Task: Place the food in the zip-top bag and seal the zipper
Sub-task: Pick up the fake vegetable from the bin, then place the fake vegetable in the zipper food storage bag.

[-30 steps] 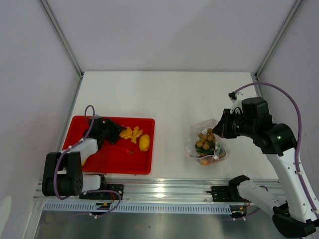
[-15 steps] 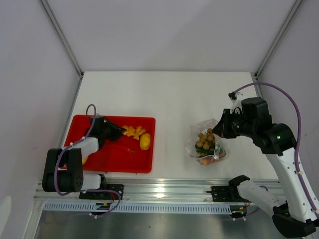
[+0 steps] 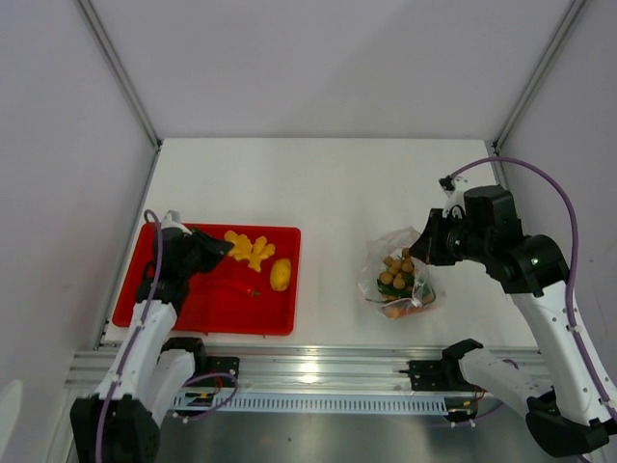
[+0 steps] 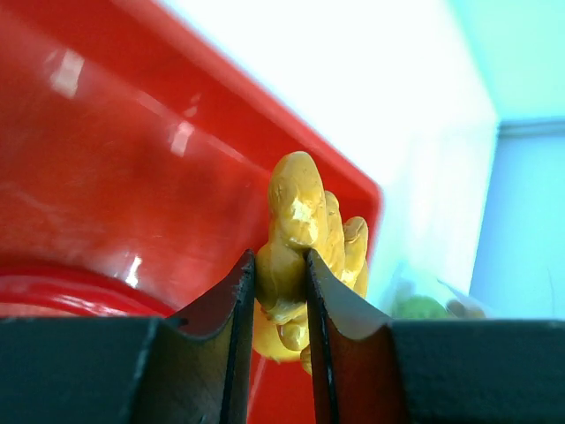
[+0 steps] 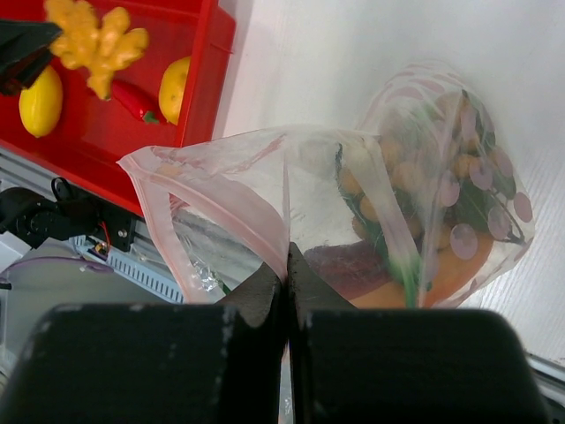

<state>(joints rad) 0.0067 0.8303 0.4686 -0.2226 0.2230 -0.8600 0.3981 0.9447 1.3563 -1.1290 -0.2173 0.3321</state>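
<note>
The left gripper (image 3: 224, 248) has its jaws clamped on a knobby yellow food piece (image 3: 247, 249) over the red tray (image 3: 212, 331), which lies at 8 o'clock on the white table (image 3: 337, 183). In the left wrist view the fingers (image 4: 231, 309) cover the lower part of that piece (image 4: 296, 221), and whether it touches the tray floor cannot be told. A potato (image 3: 281, 274) lies in the tray at 4 o'clock from it, and a red chili (image 5: 132, 99) lies beside them. A second yellow piece (image 5: 40, 102) shows clearly only in the right wrist view, its kind uncertain.

The zip-top bag (image 3: 376, 275) sits at 4 o'clock on the table. The right gripper (image 3: 424, 249) is at its 1 o'clock corner, jaws together on a fold of film near the mouth (image 5: 287, 265). The zipper (image 5: 238, 208) stands apart, and its near end is cut off behind the fingers. Inside, tan balls (image 5: 393, 150), green stalks (image 5: 481, 208) and an orange-brown wedge (image 5: 450, 265) are blurred by the crinkled, glaring plastic; a dark reddish shape low down cannot be identified
</note>
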